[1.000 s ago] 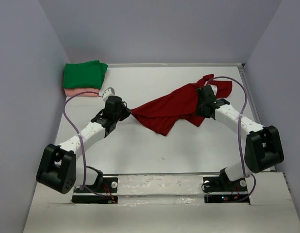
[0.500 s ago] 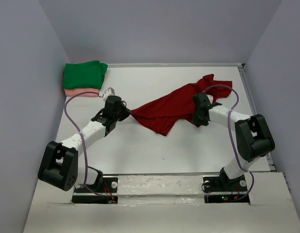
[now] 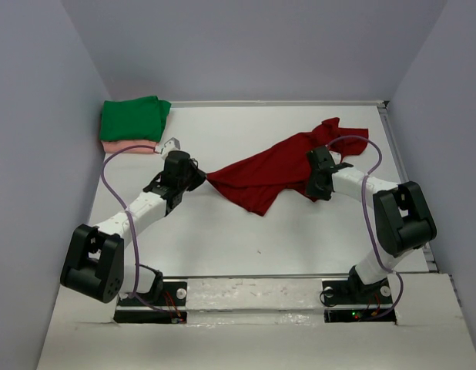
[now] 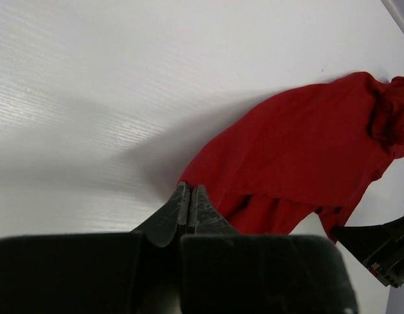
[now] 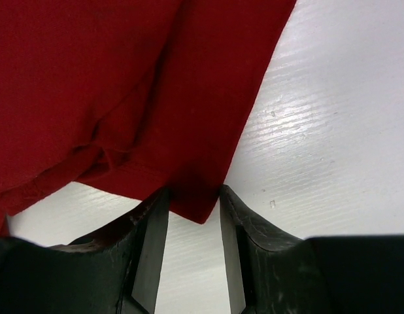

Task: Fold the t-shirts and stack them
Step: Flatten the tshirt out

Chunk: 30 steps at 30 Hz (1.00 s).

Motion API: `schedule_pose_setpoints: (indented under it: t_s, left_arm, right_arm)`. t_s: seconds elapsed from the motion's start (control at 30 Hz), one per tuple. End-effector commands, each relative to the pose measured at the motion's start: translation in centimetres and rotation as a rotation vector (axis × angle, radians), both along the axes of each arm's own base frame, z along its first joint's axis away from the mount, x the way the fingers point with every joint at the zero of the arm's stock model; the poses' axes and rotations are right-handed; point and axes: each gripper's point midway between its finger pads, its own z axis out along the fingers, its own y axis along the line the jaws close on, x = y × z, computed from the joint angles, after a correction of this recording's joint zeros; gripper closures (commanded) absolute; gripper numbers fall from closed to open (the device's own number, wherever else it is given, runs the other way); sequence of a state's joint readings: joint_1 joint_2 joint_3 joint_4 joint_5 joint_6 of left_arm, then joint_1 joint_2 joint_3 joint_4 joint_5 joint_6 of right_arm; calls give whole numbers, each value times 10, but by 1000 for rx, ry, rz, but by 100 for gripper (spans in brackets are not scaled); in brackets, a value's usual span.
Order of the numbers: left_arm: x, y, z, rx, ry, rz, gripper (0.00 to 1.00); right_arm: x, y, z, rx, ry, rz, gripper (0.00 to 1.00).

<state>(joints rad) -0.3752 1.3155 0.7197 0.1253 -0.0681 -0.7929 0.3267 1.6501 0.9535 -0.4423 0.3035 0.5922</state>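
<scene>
Two holds needed on red shirt (image 3: 261, 166): left end effector (image 4: 190, 190) clamped on corner at its tips; right end effector (image 5: 193, 194), just lowered, jaws apart astride hem corner, not yet gripping, so no spreading yet.

A: What's around the cell besides the work itself?
B: White table (image 3: 246, 231), faint streaky grain in the wrist views. Plain grey walls on three sides: left wall (image 3: 38, 154), far wall (image 3: 253, 46), right wall (image 3: 454, 116).
A: Edges?
B: Thin metal trim (image 3: 276, 103) along the far edge, and a rail (image 3: 397, 166) down the right edge. Small dark corner piece (image 3: 385, 103) where they meet.
A: Near side?
B: Scuffed white mounting strip (image 3: 253, 297) across the near edge.
A: Marks?
B: One small dark speck (image 3: 259, 250) on the table, near centre.
</scene>
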Motion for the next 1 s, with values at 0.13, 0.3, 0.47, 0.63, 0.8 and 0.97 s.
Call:
schedule_pose_setpoints:
  t_s: [0.13, 0.3, 0.47, 0.63, 0.8, 0.97]
  left_arm:
    - [6, 3, 6, -10, -32, -5, 100]
    - [7, 2, 4, -17, -30, -8, 100]
    - [7, 1, 4, -23, -29, -12, 100]
    - [6, 2, 5, -23, -31, -11, 100]
    - [5, 2, 5, -23, -31, -12, 100]
    - [4, 3, 4, -23, -29, -14, 100]
  right_arm:
    - [-11, 2, 2, 54, 14, -60, 57]
    - [-24, -5, -1, 39, 38, -89, 56]
    - [-24, -9, -6, 12, 51, -96, 62]
    - [-16, -11, -8, -15, 48, -94, 66]
    - [-8, -8, -7, -13, 35, -87, 67]
    - [0, -9, -9, -36, 32, -81, 66]
